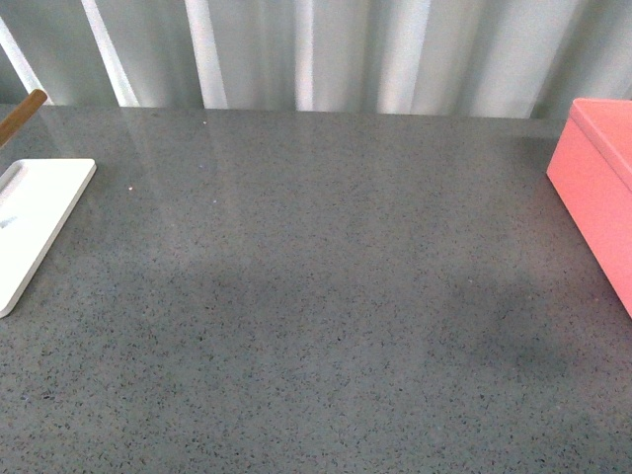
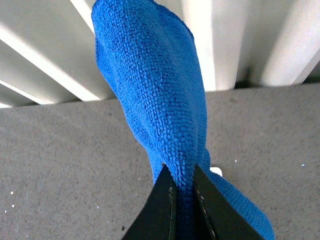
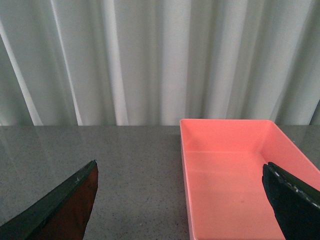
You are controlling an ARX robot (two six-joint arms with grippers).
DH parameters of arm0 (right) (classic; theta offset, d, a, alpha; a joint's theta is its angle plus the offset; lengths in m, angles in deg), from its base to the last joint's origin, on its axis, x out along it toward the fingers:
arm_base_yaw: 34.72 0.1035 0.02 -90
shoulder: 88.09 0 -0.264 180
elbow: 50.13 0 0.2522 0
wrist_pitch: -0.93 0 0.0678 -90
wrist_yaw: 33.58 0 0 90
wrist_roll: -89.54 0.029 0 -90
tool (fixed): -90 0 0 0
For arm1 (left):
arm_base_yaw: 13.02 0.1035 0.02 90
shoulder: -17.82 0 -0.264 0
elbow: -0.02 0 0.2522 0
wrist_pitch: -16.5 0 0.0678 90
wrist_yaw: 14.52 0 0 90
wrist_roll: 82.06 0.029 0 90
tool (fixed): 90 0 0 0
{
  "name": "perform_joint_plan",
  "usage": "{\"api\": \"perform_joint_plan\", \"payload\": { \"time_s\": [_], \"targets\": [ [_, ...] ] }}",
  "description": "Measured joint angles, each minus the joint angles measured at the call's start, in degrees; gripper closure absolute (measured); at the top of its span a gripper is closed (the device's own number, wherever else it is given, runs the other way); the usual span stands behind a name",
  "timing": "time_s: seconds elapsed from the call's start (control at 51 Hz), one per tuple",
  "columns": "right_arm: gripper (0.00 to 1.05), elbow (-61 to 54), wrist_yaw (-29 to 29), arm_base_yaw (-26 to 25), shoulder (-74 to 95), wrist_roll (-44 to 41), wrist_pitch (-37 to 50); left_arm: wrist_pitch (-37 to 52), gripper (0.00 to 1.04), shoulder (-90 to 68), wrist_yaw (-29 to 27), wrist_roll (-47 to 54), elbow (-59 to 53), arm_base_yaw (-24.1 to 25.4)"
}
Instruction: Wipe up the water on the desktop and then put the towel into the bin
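Blue towel (image 2: 155,90) between left claw (image 2: 181,174) jaws

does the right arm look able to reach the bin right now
Probably yes: the right gripper is open and empty, the bin sits just ahead, and nothing lies between them.

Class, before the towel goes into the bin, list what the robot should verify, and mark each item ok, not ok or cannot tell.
1. Grip: ok, the left gripper is shut on the towel.
2. Room inside: ok, the bin shows nothing in it.
3. Spare arm: ok, the right gripper is open, holding nothing.
4. Water gone: cannot tell, the desktop is glossy, no puddle evident.
5. Route from towel to bin: cannot tell, neither arm shows in the front view.
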Motion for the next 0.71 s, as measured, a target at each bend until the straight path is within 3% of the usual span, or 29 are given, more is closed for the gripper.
{"api": "perform_joint_plan", "payload": {
  "time_s": [0.334, 0.491, 0.707],
  "targets": [
    [0.07, 0.00, 0.00, 0.00, 0.00, 0.00, 0.00, 2.10, 1.01, 9.66, 8.13, -5.35, 1.16, -7.39],
    [0.07, 0.00, 0.00, 0.00, 0.00, 0.00, 0.00, 9.44, 1.01, 12.74, 15.08, -8.24, -4.04, -13.86],
    [0.07, 0.00, 0.04, 0.00, 0.00, 0.00, 0.00, 21.62, 1.01, 11.28, 21.00, -12.22, -17.00, -16.96]
  ]
}}
